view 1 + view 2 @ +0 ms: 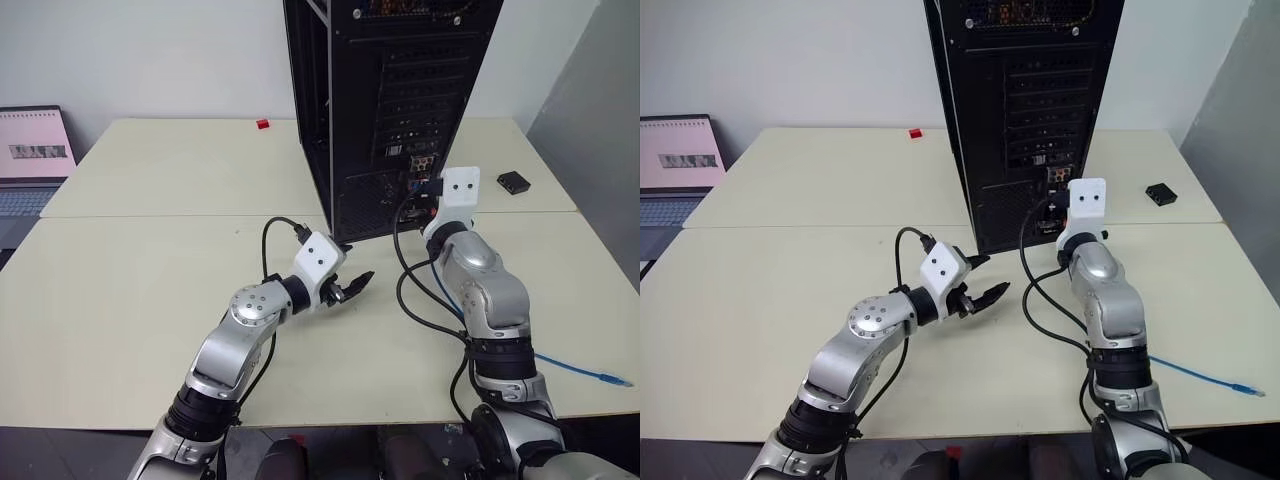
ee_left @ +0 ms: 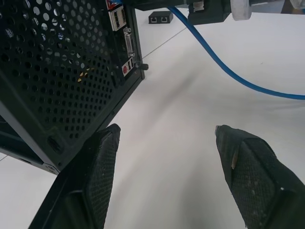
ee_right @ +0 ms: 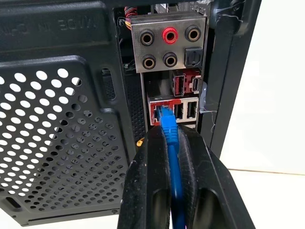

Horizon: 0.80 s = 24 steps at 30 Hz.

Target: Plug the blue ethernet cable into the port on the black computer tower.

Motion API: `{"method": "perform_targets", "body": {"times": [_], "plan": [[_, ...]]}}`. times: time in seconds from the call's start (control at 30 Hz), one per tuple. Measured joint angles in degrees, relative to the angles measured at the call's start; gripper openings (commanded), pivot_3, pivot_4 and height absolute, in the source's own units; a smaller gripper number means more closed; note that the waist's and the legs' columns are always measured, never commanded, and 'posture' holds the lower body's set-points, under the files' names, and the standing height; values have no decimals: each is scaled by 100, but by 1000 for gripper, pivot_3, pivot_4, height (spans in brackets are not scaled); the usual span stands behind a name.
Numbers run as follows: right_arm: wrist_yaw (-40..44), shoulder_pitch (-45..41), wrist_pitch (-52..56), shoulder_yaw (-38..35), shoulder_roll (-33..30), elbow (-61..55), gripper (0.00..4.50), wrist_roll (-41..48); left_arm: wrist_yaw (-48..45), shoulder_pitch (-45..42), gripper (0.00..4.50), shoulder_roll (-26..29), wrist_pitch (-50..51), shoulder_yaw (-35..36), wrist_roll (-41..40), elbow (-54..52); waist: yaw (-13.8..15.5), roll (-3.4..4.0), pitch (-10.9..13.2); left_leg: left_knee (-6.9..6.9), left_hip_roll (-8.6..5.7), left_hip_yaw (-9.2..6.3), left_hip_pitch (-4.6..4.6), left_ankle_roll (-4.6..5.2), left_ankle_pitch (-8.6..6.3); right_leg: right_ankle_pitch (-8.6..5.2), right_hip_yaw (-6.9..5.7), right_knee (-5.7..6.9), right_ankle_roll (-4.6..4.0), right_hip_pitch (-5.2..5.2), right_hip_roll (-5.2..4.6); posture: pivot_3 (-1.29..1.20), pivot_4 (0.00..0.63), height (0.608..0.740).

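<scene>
The black computer tower [image 1: 400, 100] stands upright at the middle back of the table, its rear facing me. My right gripper [image 3: 170, 133] is level at the tower's rear connector cluster and shut on the blue ethernet cable [image 3: 172, 157]. The cable's plug [image 3: 165, 115] sits at the mouth of the red-framed port [image 3: 156, 114]; I cannot tell if it is fully seated. The rest of the cable [image 1: 570, 366] trails across the table to its loose end plug [image 1: 612, 379] at the right edge. My left gripper [image 1: 352, 287] hovers open and empty near the tower's lower corner.
A small flat black box [image 1: 513, 182] lies right of the tower. A small red object [image 1: 263, 124] sits at the back of the table, and a laptop [image 1: 35, 160] stands at the far left. Black arm cables [image 1: 415, 290] loop over the table between the arms.
</scene>
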Motion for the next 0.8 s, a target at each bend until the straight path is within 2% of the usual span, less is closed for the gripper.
{"method": "perform_targets", "body": {"times": [0.07,0.1,0.47,0.7,0.8], "plan": [[58,-21,-47,15,-16,60,0,-6,1,0,3380,-2,0,0,5,0,-14,0,0,1,0,2,1,1,1,2,2,0,0,0,0,0,150,740],[79,-21,-89,49,-36,86,350,-13,2,0,3380,-3,0,0,8,0,-26,0,0,1,0,3,1,2,1,2,3,0,0,0,1,0,150,740],[333,148,-96,12,-351,60,2592,-42,8,-31,3380,28,0,64,28,39,60,0,0,-9,-3,-2,-19,1,1,1,-4,-15,0,-9,-10,0,150,740],[993,692,566,-58,-1088,-1045,4129,281,-100,-371,3380,439,-50,254,152,337,84,2,2,-9,-4,-7,-15,2,1,0,-9,-11,1,-8,-4,0,150,740],[1698,1023,919,-96,-1761,-1733,4250,710,-421,-470,3380,730,-83,361,119,421,91,5,5,-10,-4,-7,-18,2,1,-1,-11,-15,1,-8,-4,0,150,740]]}}
